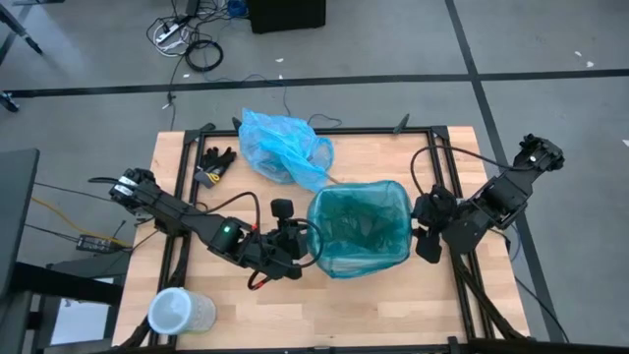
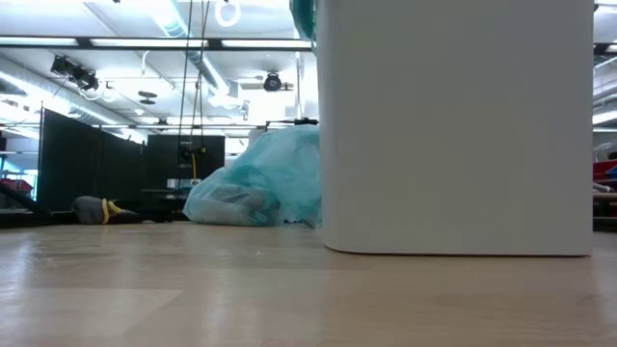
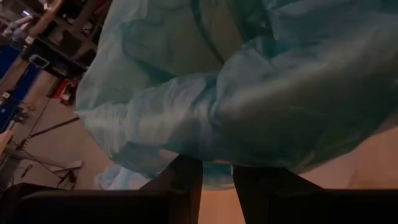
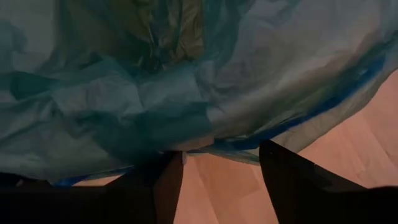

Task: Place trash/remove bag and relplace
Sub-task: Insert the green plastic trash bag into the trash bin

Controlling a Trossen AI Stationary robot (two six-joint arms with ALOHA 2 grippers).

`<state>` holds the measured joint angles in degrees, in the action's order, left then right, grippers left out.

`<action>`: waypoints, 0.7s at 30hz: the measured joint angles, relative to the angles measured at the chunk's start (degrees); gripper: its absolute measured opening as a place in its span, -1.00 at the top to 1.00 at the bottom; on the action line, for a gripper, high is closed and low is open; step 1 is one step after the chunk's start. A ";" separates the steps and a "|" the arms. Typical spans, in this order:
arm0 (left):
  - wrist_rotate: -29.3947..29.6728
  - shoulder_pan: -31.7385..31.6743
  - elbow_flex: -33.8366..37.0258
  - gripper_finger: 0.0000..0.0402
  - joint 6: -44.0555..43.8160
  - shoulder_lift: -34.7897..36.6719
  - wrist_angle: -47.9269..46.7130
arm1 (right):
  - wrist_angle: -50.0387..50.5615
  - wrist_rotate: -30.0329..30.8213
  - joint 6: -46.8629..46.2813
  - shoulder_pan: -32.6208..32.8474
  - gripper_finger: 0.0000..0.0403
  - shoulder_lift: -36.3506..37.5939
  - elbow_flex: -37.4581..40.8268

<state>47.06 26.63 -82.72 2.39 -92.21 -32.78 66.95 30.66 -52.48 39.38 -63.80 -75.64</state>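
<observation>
The left claw [image 1: 307, 258] sits at one side of the white bin [image 2: 455, 125], its fingers [image 3: 186, 180] narrowly parted just under the hem of the teal liner [image 1: 360, 228] draped over the rim. Across the bin, the right claw [image 1: 425, 236] stands wider, fingers [image 4: 283, 171] apart beneath the same liner. Beyond both, the tied sky-blue bag [image 1: 283, 146] lies on the table [image 1: 393, 305], black gloves [image 1: 216, 162] beside it.

Bin [image 1: 360, 232] mid-table between both arms, bag [image 1: 283, 146] behind it, gloves [image 1: 216, 163] left of bag, clear of table edge.
</observation>
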 joint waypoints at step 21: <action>-1.98 -0.02 0.00 0.51 0.39 0.51 -0.70 | -1.38 -13.42 -3.45 -0.02 -0.23 4.24 0.00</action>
<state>45.08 26.61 -82.72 2.79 -91.70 -33.48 65.57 17.25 -55.92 39.35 -59.56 -75.64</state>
